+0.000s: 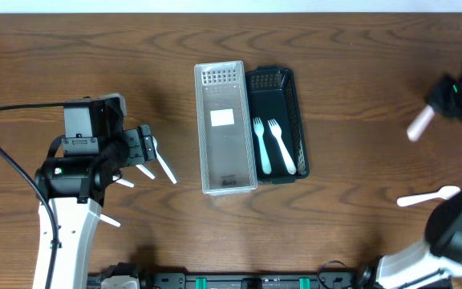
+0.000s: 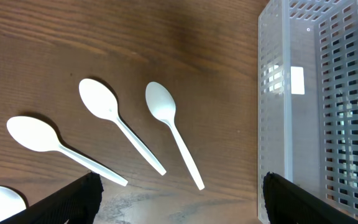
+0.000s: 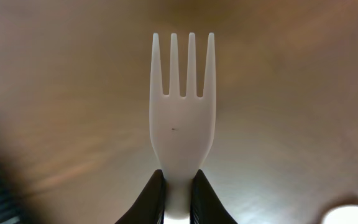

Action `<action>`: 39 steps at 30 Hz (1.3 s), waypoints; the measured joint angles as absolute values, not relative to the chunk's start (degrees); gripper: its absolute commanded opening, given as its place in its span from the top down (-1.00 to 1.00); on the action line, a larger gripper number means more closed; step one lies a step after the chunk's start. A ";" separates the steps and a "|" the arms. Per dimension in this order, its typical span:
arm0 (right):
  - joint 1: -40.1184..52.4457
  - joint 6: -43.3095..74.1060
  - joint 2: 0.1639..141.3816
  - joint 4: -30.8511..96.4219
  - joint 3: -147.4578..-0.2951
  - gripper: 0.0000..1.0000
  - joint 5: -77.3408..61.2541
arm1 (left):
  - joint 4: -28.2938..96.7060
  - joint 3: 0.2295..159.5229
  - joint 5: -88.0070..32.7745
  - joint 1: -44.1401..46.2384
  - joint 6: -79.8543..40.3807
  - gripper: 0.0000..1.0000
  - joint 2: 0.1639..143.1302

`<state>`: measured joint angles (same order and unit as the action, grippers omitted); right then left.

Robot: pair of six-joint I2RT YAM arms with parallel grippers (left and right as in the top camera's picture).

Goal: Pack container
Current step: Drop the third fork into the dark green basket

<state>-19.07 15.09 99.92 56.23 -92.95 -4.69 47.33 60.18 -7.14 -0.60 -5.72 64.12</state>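
Overhead view, biggest stuff first: brown wooden table [image 1: 359,48], then two long baskets touching side by side mid-table, a clear basket [image 1: 224,160] and a black basket [image 1: 283,80]. Both well away from the right gripper [image 3: 179,183], the clear one much nearer the left gripper [image 2: 179,208]. Looks like sorting by type, judging by the black one's contents.

Left gripper: spread wide, holding nothing, parked well above the table with the clear basket's wall just past one finger. Probably lined up for a pick.

Right gripper: pinched tight on the neck of a white fork [image 3: 182,106], tines sticking straight out beyond the fingertips, up off the table. Gripped by the neck, presumably to leave the rest free for laying flat into a basket.

Small stuff: four white spoons [image 2: 107,109] loose on the wood right ahead of the left fingers, bowls pointing away. Two forks [image 1: 261,147] already flat in the black basket, so likely the held one's destination too. One more white utensil [image 1: 427,195] on the table near the right arm, too small to identify.
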 measured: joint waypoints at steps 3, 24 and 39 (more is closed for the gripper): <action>-8.43 18.37 92.95 55.90 -94.85 0.97 -4.19 | 47.33 60.18 -7.14 -0.60 -5.69 -0.69 64.12; 24.77 22.09 114.52 56.49 -94.32 0.86 0.91 | 47.35 60.18 -7.14 -0.60 -5.72 -0.69 64.12; 24.73 20.86 113.08 63.59 -100.53 0.03 2.11 | 47.33 60.18 -7.14 -0.60 -5.69 -0.69 64.12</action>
<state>24.73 20.86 113.08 63.59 -100.53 2.11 47.33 60.18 -7.14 -0.60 -5.69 64.12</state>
